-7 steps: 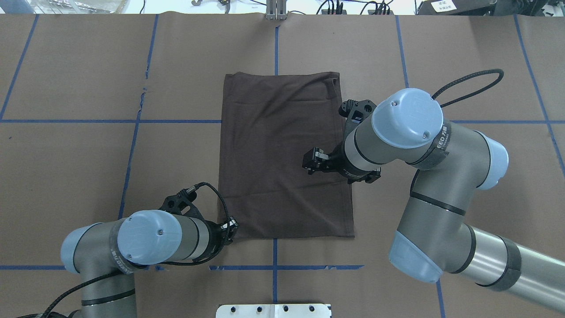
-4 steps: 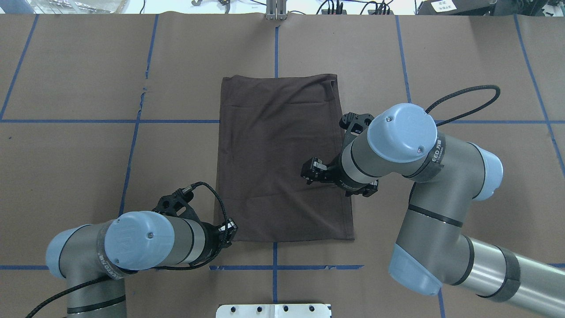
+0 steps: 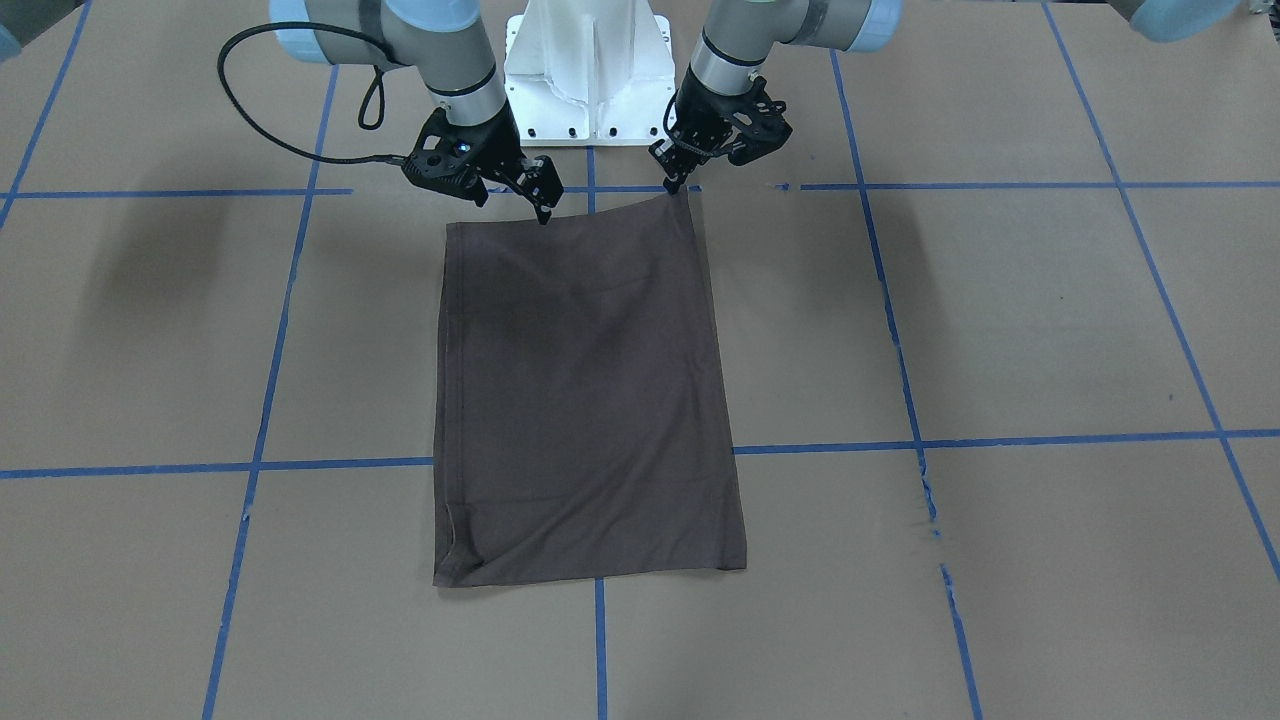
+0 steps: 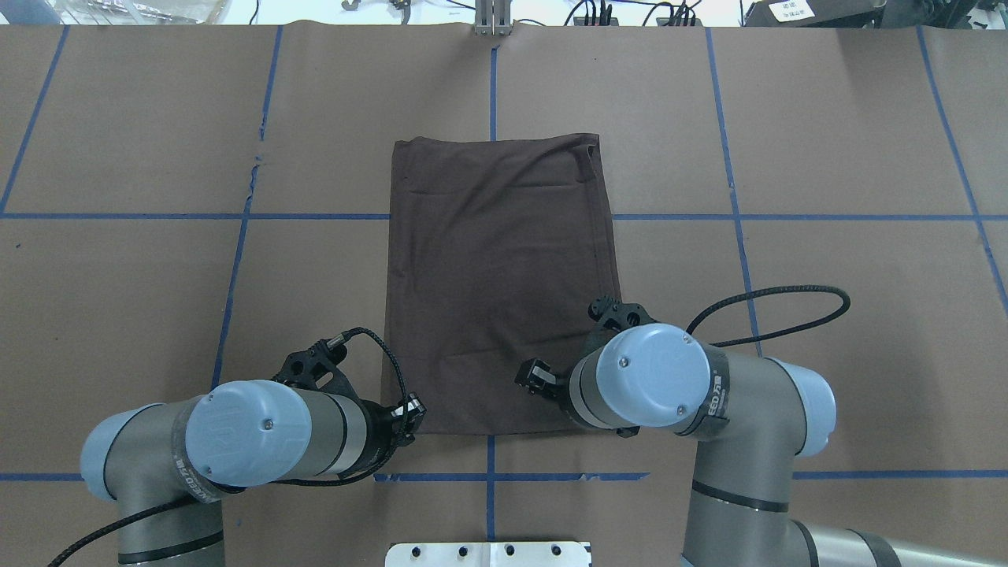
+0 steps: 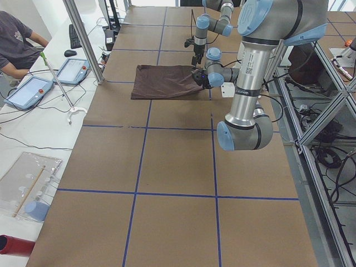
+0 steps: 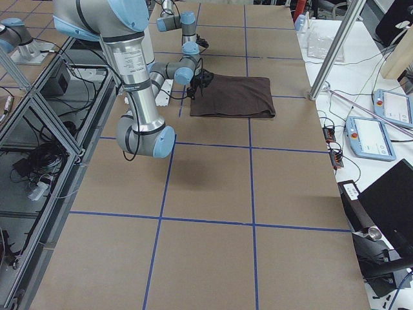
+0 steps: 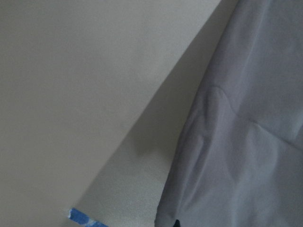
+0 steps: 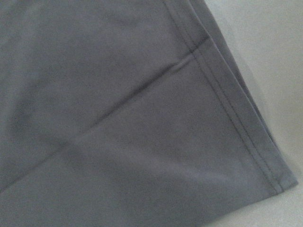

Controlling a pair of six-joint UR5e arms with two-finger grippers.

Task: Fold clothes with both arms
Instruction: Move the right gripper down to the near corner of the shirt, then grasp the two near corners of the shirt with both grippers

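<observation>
Overhead exterior view first. Shows the dark brown-grey T-shirt [image 4: 496, 276] folded down to a tall, plain rectangle. Lies flat on the matte brown table [image 4: 787, 118], roughly centred, right over the spot where two blue tape lines [image 4: 236, 260] cross. Looks like soft cotton, mostly smooth, with a few shallow creases toward the far edge and a small tuck at the far right corner.

Has the left gripper [image 4: 409, 415] parked right at the shirt's near left corner. Going by the front-facing view, looks like jaws pinched together on that corner, cloth peaking up a touch to meet the tips. Left wrist view only catches a rounded, puckered cloth edge against pale table, plus a scrap of blue tape, so not much help there.

Puts the right gripper [image 4: 534, 378] down by the near edge, inboard of the near right corner, tips pointing at the cloth. Has those jaws wide open. Right wrist view gives a nice close look at the hem [image 8: 236, 123], though: double row of straight stitching running to a squared corner, with one diagonal crease across the fine knit.

Overhead view also catches the white metal base [image 4: 488, 554] at the table's near edge.
</observation>
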